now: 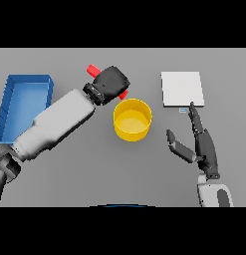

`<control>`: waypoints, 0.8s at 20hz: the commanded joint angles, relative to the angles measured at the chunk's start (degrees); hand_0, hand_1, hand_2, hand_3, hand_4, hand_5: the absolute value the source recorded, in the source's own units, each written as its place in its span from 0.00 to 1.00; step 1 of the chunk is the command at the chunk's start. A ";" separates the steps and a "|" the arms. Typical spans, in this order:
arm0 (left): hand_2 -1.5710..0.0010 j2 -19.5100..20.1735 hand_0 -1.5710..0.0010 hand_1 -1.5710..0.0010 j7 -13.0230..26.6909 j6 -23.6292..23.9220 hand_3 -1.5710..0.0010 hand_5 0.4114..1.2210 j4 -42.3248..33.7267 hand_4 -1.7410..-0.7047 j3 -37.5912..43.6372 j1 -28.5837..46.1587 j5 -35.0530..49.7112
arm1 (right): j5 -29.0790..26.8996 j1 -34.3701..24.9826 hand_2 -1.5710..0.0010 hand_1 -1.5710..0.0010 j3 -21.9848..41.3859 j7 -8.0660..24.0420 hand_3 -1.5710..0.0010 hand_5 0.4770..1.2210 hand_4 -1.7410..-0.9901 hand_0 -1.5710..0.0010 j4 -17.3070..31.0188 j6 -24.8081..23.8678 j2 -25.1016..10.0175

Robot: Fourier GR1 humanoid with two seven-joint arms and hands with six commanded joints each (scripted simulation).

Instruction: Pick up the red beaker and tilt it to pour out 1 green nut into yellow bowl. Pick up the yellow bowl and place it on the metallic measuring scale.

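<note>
Left hand (110, 82) is curled round the red beaker (92, 69), held above the tabletop (84, 164) just behind the left rim of the yellow bowl (132, 119). The beaker lies tilted, one red end showing up-left of the hand and a second red patch at its lower right, next to the bowl rim. Which end is the mouth cannot be told, and no green nut is visible in the bowl or elsewhere.

Right hand (201, 144) rests with fingers spread and straight, right of the bowl, fingertips just below the scale (182, 88).

Risks, as judged:
- mouth sits at the rim, not over the centre, so a nut may drop outside
- steep tilt may release more than one nut
- blue bin (25, 102) lies close beside the left forearm and could be knocked
</note>
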 commanded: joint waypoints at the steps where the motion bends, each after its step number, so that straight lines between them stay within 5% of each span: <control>1: 0.00 -0.27 0.00 0.00 -0.28 -0.88 0.00 1.00 0.85 0.04 -1.46 -1.07 -0.90 | 0.11 0.01 1.00 1.00 -0.07 -0.29 1.00 0.24 0.71 1.00 0.41 -0.10 -0.01; 8: 0.00 -0.79 0.00 0.00 -1.76 -4.55 0.00 1.00 4.27 0.01 -11.23 -7.73 -6.85 | 2.07 0.01 1.00 1.00 0.34 -0.36 1.00 0.22 0.74 1.00 0.44 -1.15 -0.25; 16: 0.00 -3.69 0.00 0.00 -5.37 -1.73 0.00 1.00 9.52 0.01 -22.60 -13.89 -13.88 | 1.78 -0.33 1.00 1.00 0.03 -0.31 1.00 0.20 0.77 1.00 0.37 -1.48 -0.05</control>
